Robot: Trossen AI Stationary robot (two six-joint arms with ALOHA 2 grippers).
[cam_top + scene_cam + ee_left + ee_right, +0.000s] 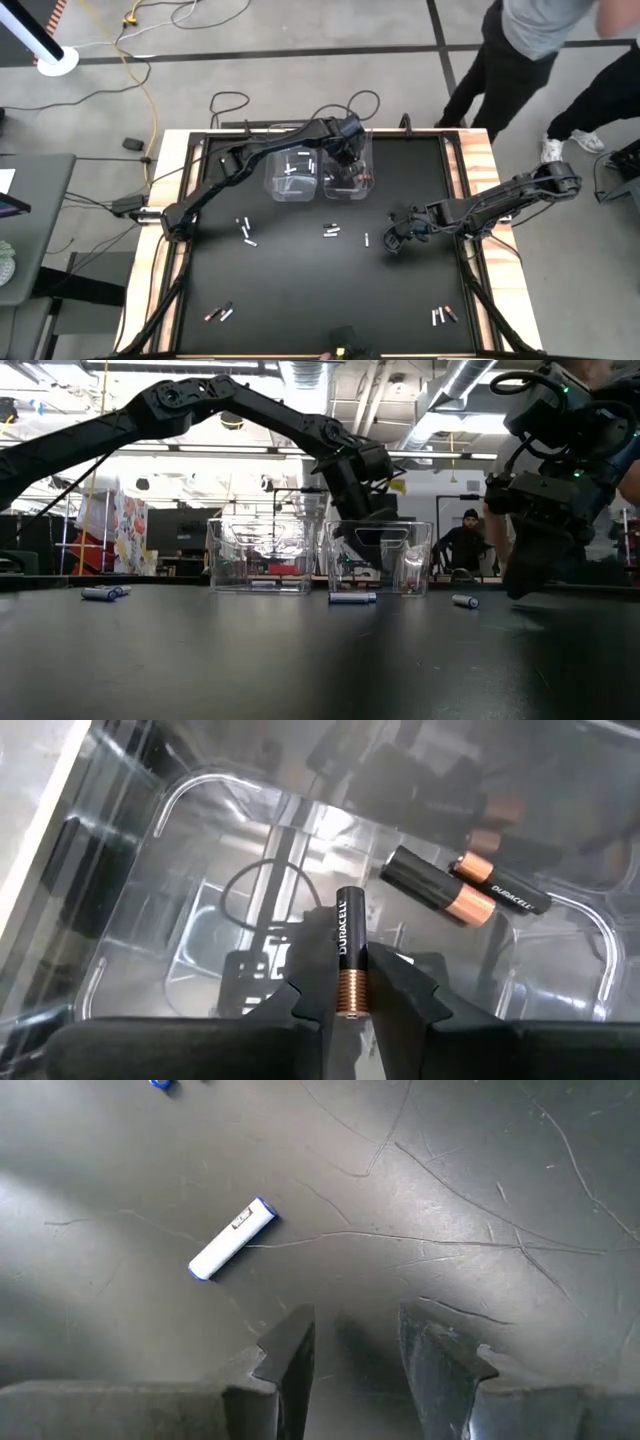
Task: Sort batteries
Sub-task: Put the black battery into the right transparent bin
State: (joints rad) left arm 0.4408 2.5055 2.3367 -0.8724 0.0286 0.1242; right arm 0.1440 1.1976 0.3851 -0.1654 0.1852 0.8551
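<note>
My left gripper (pixel 350 998) reaches down into the right-hand clear bin (pixel 347 178) and is shut on a copper-and-black battery (pixel 350 945). Two more copper-and-black batteries (pixel 462 892) lie on that bin's floor. The left-hand clear bin (pixel 292 176) holds white batteries. My right gripper (pixel 355 1345) hovers open just above the black table, right of the bins (pixel 396 240). A white battery with blue ends (pixel 232 1240) lies flat on the table beyond its fingertips, untouched (pixel 367 240). Other batteries lie scattered on the table. My left gripper pinches the copper-and-black battery between its two fingers, near the copper end. The battery lies along the fingers, black end sticking out past the fingertips. The fingers point down into the bin from above, and the battery is clear of the bin's floor.
Loose batteries lie in small groups: left of centre (pixel 246 231), at centre (pixel 332 231), near the near-left corner (pixel 218 313) and near the near-right corner (pixel 443 316). The table has a raised wooden rim (pixel 170 190). People stand beyond the far right corner (pixel 540 60).
</note>
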